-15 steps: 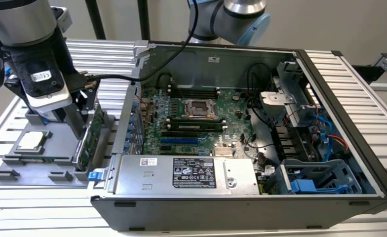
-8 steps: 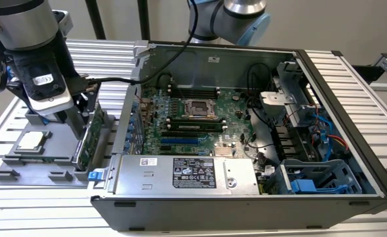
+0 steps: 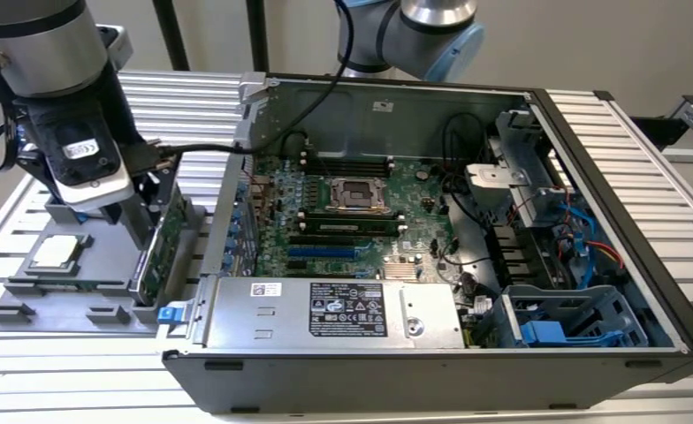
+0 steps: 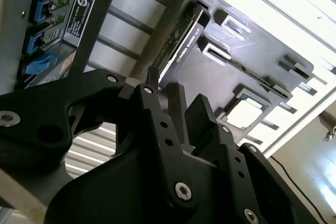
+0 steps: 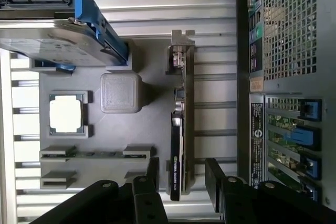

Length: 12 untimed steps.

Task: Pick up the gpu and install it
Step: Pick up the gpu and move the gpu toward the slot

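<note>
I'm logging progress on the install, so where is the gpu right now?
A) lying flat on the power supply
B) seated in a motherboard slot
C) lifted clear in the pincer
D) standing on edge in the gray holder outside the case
D: in the first wrist view the gpu stands on edge in a slot of the gray holder, with the open pincer straddling one end.

I see an open computer case [image 3: 441,389] on the slatted desk [image 3: 194,97], motherboard [image 3: 346,212] bare inside, power supply [image 3: 323,309] along one wall — beside it a grey tray [image 3: 52,318] with a silver chip [image 3: 57,252], blue-railed hard drive [image 5: 47,40] in the first wrist view.
</note>
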Motion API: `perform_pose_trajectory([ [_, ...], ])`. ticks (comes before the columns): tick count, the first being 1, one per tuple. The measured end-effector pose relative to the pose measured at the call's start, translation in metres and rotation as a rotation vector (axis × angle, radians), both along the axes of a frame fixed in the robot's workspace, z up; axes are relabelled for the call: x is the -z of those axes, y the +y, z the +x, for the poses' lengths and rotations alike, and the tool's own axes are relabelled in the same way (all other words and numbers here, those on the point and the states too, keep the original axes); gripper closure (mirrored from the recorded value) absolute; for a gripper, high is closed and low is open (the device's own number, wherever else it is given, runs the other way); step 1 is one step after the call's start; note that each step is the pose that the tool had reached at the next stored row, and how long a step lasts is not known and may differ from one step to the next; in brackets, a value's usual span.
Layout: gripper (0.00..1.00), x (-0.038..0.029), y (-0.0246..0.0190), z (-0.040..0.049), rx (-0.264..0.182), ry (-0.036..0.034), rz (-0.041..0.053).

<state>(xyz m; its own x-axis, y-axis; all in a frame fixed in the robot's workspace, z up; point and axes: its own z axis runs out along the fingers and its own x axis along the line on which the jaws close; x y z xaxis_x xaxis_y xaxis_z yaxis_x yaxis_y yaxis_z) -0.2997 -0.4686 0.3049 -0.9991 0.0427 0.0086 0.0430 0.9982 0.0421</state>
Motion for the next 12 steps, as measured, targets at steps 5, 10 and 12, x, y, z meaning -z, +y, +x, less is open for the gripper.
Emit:
perform_pose_trajectory([
  [5,0.00,0.0039,-0.0001,0.0001,0.000,0.0000,0.0000],
  [10,0.00,0.0081,0.0000,0.0000,0.000,0.0000,0.0000],
  [12,0.00,0.0096,0.0000,0.0000,0.000,-0.0001,0.0000],
])
